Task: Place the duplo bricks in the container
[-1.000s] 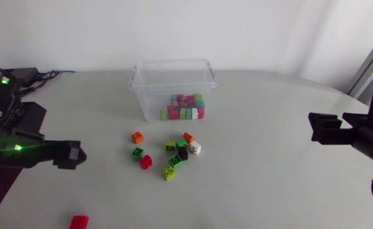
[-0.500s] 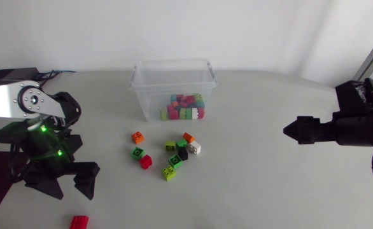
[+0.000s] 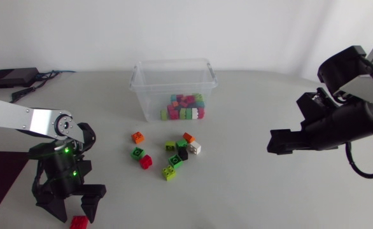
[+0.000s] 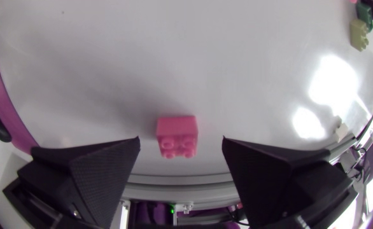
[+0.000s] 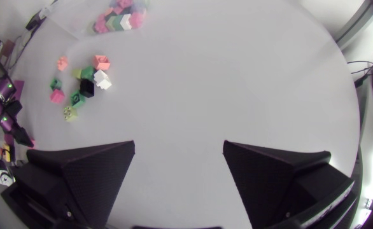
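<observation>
**Operator:** What's the biggest thing in front of me?

**Spotter:** Your white table (image 3: 250, 197) fills the head view. Your left arm (image 3: 21, 119) comes in from the left edge and bends down toward the lower left corner. Your right arm (image 3: 352, 117) comes in from the right edge, halfway down the frame.

**Operator:** And the container?

**Spotter:** The clear container (image 3: 149, 95) stands at upper centre, well apart from both your arms. Inside it, a heap of bricks (image 3: 184, 107) in pink, green and white lies against the front wall.

**Operator:** My grippers?

**Spotter:** Your left gripper (image 3: 76, 208) points down at the table in the lower left, its fingers spread wide. Your right gripper (image 5: 179, 145) is spread too, with nothing between its fingers, over bare table right of centre.

**Operator:** What lies outside the container?

**Spotter:** A cluster of loose bricks (image 3: 174, 152) sits just below the container at centre. You have two orange, several green and lime, one red, one black and one white there. Well apart from them, a single red brick (image 3: 79, 221) lies at the bottom edge in the lower left. In your left wrist view it rests on the table between the spread fingers and touches neither.
</observation>
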